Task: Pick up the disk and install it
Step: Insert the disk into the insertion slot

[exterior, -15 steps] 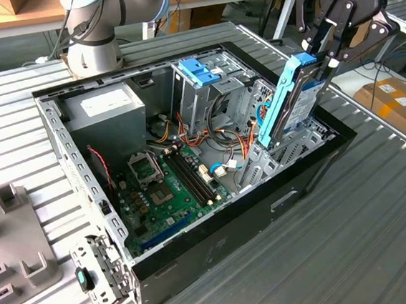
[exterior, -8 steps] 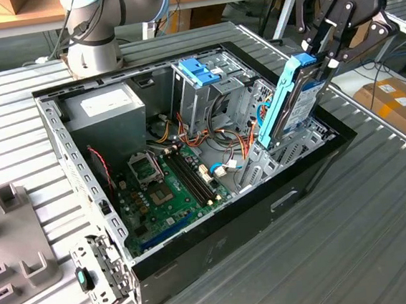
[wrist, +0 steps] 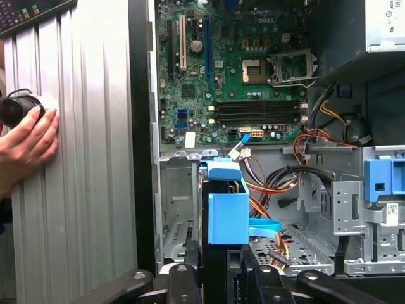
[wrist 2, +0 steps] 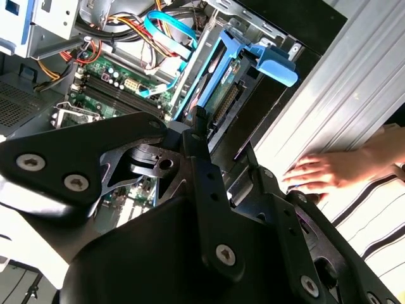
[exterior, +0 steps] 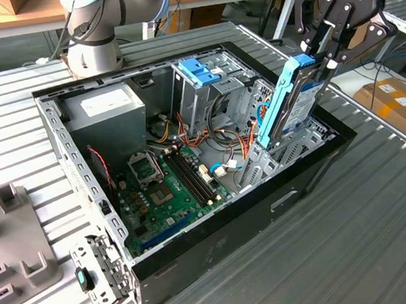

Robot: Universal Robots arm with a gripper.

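The disk (exterior: 290, 104), a dark flat drive edged with bright blue rails, stands steeply on end at the corner of the open computer case (exterior: 220, 254) on the exterior view's right. Its long axis runs from its raised end, where the gripper (exterior: 321, 60) has it, down and toward the exterior view's left. The lower end goes into a metal drive bay (exterior: 296, 143) just inside the case wall. The gripper's black fingers are closed narrowly on the raised end, holding the disk.

In the second wrist view the disk (wrist 2: 218, 82) points away from the fingers (wrist 2: 201, 158), showing its green circuit-board face and a blue pull tab (wrist 2: 278, 63). In the first wrist view the disk (wrist: 228, 212) is seen end-on, its blue rail rising between the fingers (wrist: 180, 285).

The disk's lower end is hidden behind the bay's metal, so whether it is seated cannot be told.

Elsewhere in the case lie a green motherboard (exterior: 160, 192) and a grey power supply (exterior: 105, 111). A tall metal cage (exterior: 198, 102) topped by a blue bracket (exterior: 199, 70) stands near orange cables (exterior: 242, 144).

The case rests on a ribbed metal table (exterior: 356, 252). A person's hand (wrist 2: 323, 171) grips a black round object beside the case, its arm cut off at the picture's edge.
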